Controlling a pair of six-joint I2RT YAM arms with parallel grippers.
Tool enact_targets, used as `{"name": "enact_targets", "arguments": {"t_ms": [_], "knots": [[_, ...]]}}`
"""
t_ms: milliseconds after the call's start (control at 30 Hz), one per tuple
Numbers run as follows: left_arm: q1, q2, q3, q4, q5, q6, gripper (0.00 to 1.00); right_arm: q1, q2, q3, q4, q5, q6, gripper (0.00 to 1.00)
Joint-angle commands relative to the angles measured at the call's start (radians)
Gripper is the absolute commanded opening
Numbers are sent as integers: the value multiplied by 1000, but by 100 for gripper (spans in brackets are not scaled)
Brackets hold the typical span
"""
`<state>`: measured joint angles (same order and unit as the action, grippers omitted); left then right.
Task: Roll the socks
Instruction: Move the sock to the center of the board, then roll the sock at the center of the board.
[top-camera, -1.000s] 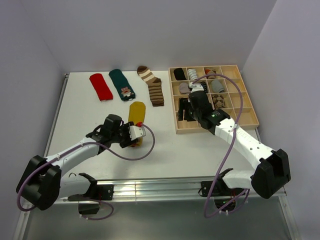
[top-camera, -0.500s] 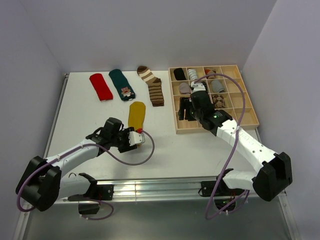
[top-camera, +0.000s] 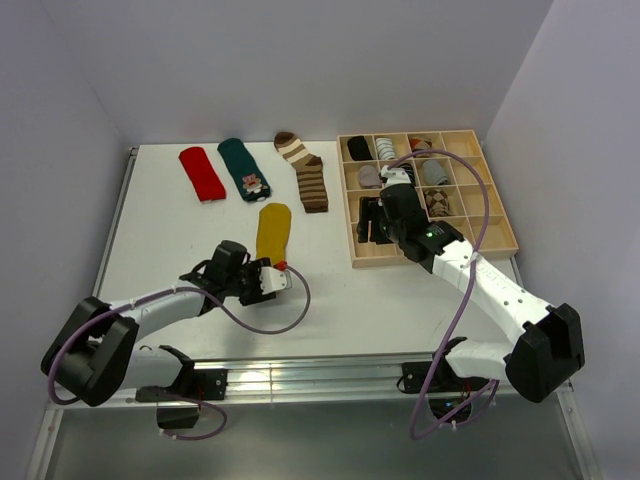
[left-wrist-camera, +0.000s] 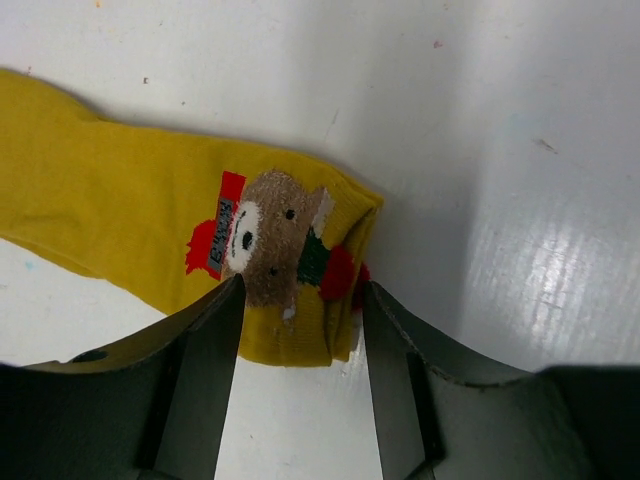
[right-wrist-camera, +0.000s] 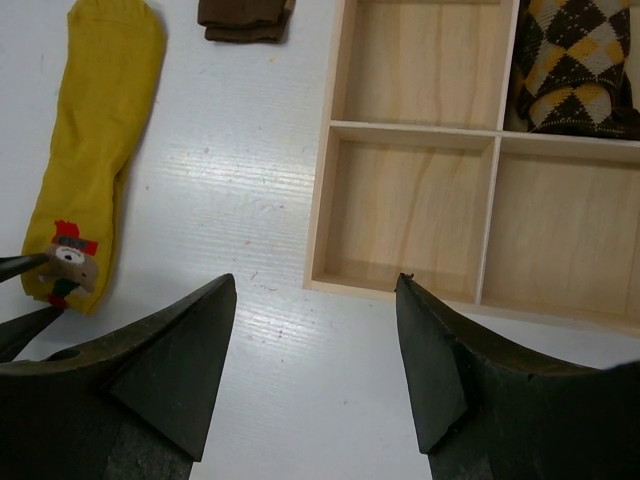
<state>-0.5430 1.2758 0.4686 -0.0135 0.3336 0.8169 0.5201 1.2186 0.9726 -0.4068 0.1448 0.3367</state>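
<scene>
Four socks lie flat on the table: plain red (top-camera: 202, 172), dark teal with a cartoon figure (top-camera: 245, 168), brown-and-cream striped (top-camera: 305, 170) and mustard yellow (top-camera: 272, 230). My left gripper (top-camera: 270, 278) is low at the mustard sock's near end. In the left wrist view its open jaws (left-wrist-camera: 302, 335) straddle that end (left-wrist-camera: 290, 330), which bears a bear figure and looks folded over. My right gripper (top-camera: 370, 225) hangs open and empty above the table by the tray's near-left corner (right-wrist-camera: 315, 330). A rolled brown argyle sock (right-wrist-camera: 575, 65) sits in a tray compartment.
A wooden compartment tray (top-camera: 430, 255) stands at the right, with several rolled socks in its far cells and bare near cells (right-wrist-camera: 405, 210). The table's metal rail runs along the near edge.
My left gripper has lowered over the mustard sock's near end, which is still hidden under it in the top view. The right arm has barely moved.
</scene>
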Motion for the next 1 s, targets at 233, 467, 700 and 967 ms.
{"name": "enact_targets", "arguments": {"t_ms": [233, 467, 700, 967], "knots": [[-17, 60, 13, 54, -21, 5, 46, 0, -25, -26, 43, 3, 4, 72], [-21, 155, 145, -156, 19, -24, 14, 0, -28, -29, 60, -25, -7, 70], [-20, 239, 382, -532, 145, -71, 4, 1, -59, -61, 100, -112, -37, 69], [-2, 468, 663, -920, 347, -12, 2, 40, -146, -159, 235, -227, -61, 69]]}}
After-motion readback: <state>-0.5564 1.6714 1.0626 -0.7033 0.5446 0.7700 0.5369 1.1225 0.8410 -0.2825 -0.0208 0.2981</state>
